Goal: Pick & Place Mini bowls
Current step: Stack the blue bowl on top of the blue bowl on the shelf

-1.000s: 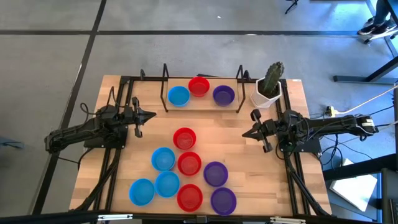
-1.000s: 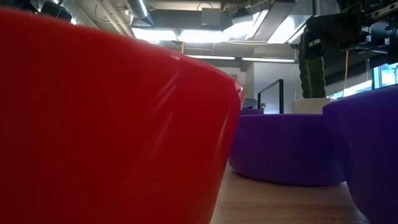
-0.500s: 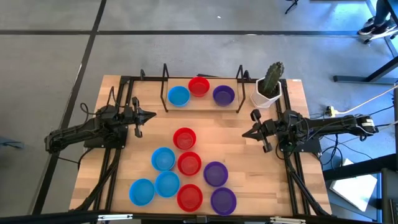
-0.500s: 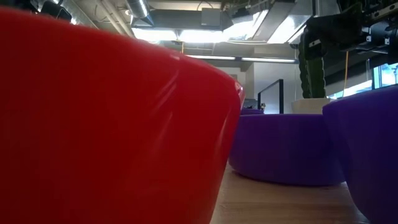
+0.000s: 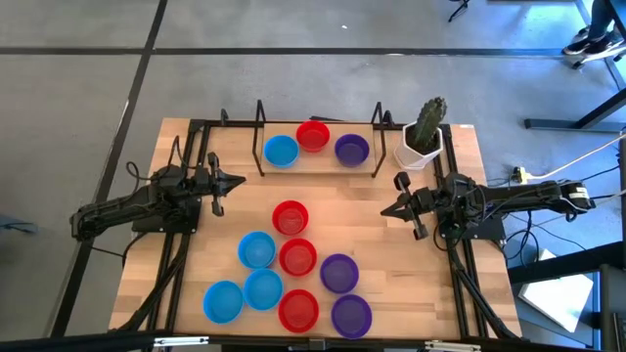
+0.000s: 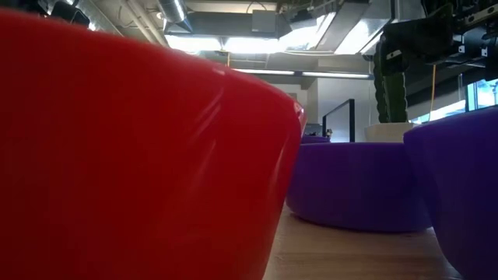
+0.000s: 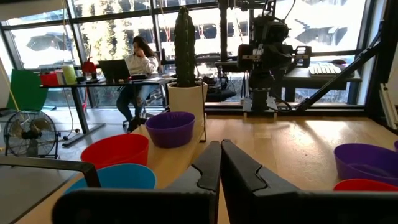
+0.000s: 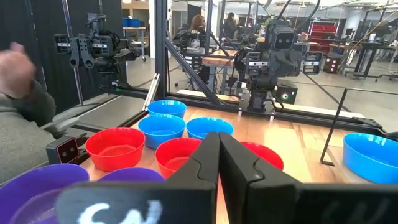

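Three mini bowls stand in a row at the table's far edge between two black uprights: a blue one [image 5: 281, 151], a red one [image 5: 313, 136] and a purple one [image 5: 351, 150]. Several more blue, red and purple bowls stand upright in a cluster on the near half, from a red bowl [image 5: 290, 217] down to a purple bowl [image 5: 351, 316]. My left gripper [image 5: 241, 181] hovers at the left, shut and empty, pointing level toward the table's middle. My right gripper [image 5: 384, 209] hovers at the right, shut and empty, facing it. Both are clear of the bowls.
A white pot with a cactus [image 5: 423, 137] stands at the far right corner, just beyond my right arm. Black frame rails [image 5: 186, 244] run along both table sides. In the low view a red bowl [image 6: 140, 155] fills the front. A person's hand [image 8: 15, 68] shows beyond the table's near side.
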